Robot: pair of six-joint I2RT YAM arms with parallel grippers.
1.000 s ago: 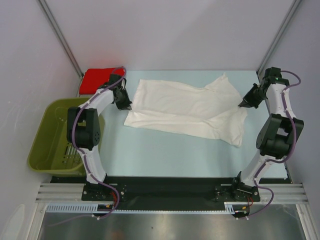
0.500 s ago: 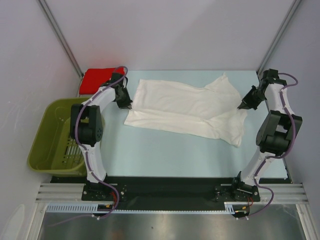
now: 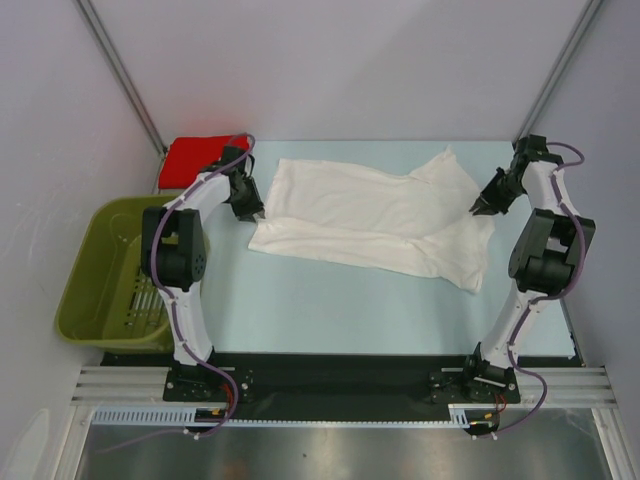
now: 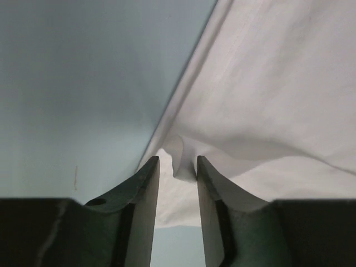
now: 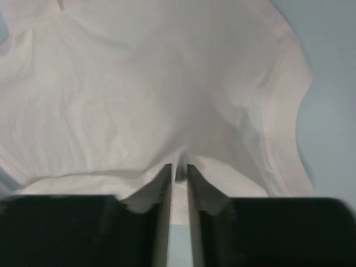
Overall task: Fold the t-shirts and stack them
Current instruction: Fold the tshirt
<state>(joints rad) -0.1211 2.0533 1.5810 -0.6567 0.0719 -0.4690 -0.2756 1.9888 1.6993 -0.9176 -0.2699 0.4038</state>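
Looking down from above, you have the white t-shirt (image 3: 370, 215) spread flat on the table (image 3: 330, 310), its long axis running left to right and tilting slightly nearer toward the right. That axis is what the coming move turns on. The shirt lies between your two tools, with the left gripper (image 3: 250, 208) at its left end and the right gripper (image 3: 478, 207) at its right end, so each arm is nearest its own end.

In the left wrist view the fingers (image 4: 143, 192) stand a little apart. A small ruck of white cloth rises between them and looks loose rather than pinched.

In the right wrist view the fingers (image 5: 162, 192) are all but closed, leaving only a slit. A peak of cloth shows beyond that slit, but that side does not have hold of the shirt's edge.

The red t-shirt (image 3: 195, 158) sits at the far-left corner, well left of the white one and closest to your left arm. Any stacking will probably run that way.
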